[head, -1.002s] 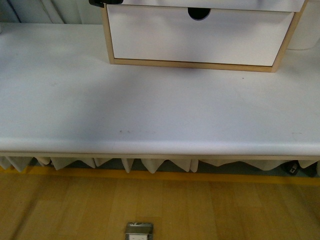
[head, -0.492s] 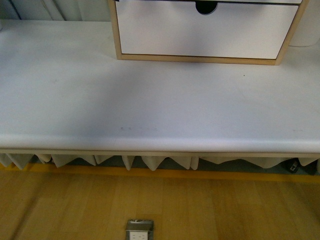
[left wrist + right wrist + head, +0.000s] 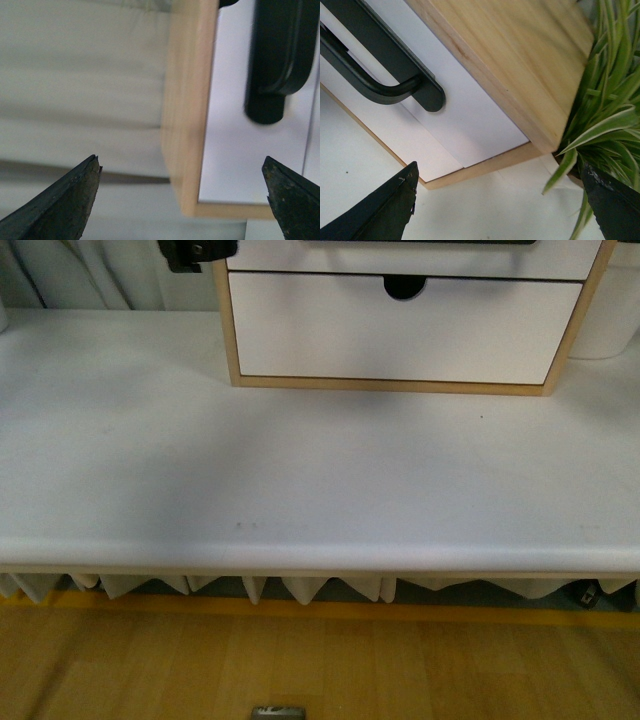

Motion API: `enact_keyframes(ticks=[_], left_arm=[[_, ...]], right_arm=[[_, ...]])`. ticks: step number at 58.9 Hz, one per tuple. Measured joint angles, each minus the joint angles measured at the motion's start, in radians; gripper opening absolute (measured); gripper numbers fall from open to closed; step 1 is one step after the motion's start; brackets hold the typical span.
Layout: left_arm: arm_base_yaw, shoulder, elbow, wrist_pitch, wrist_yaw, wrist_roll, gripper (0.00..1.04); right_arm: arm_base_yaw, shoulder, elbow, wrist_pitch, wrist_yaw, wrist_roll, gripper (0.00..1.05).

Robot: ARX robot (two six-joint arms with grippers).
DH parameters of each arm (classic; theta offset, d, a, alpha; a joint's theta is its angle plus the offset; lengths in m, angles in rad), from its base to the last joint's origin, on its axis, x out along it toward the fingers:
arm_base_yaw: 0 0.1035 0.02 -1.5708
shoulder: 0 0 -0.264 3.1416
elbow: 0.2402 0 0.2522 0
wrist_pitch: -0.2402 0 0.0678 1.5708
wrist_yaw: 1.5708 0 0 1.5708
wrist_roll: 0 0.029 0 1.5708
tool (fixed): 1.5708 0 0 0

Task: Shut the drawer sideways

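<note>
Reappearing left of the drawer [image 3: 270,255], left tool [image 3: 180,165] hangs spread apart; right tool [image 3: 499,165] likewise.

Front view: light soft, even, rather dim; no glare. The white surface [image 3: 320,470] carries a faint grey shadow in a band just below the cabinet [image 3: 400,386], upper part of frame. Focus slightly soft throughout.

Left wrist view: heavily blurred; wooden edge and black handle [image 3: 275,60] out of focus.

Right wrist view: brighter, sharper; plant leaves [image 3: 605,125] soft.
</note>
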Motion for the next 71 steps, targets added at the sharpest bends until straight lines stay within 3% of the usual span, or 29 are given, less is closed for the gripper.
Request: enact_keyframes(ticks=[16,29,36,43,52,58,62,68,71], left_arm=[[0.079,-0.298,-0.328,0.087,-0.134,-0.288,0.98],[0.145,-0.718,-0.665,-0.067,-0.29,-0.618,0.98],[0.147,-0.922,-0.775,-0.203,-0.395,-0.732,0.98],[0.147,-1.016,-0.808,-0.252,-0.409,-0.786,0.98],[0.148,-1.02,-0.808,-0.257,-0.393,-0.829,0.98],[0.182,-1.06,-0.828,-0.315,-0.255,-1.08,0.8],[0.232,-1.101,-0.863,-0.32,-0.164,-1.308,0.64],[0.28,-1.152,-0.907,-0.328,-0.149,-1.424,0.43],[0.281,-1.168,-0.919,-0.333,-0.146,-1.442,0.35]], right_arm=[[0.013,-0.283,-0.288,0.15,0.051,0.13,0.95],[0.039,-0.628,-0.628,0.286,0.209,0.335,0.95],[0.075,-0.795,-0.769,0.269,0.279,0.428,0.95],[0.11,-0.944,-0.883,0.246,0.369,0.539,0.95],[0.118,-0.982,-0.896,0.244,0.377,0.598,0.95],[0.115,-0.99,-0.917,0.279,0.374,0.661,0.87],[0.093,-1.034,-0.976,0.3,0.352,0.726,0.69],[0.068,-1.077,-1.035,0.308,0.333,0.751,0.49],[0.027,-1.095,-1.058,0.308,0.267,0.757,0.4]])
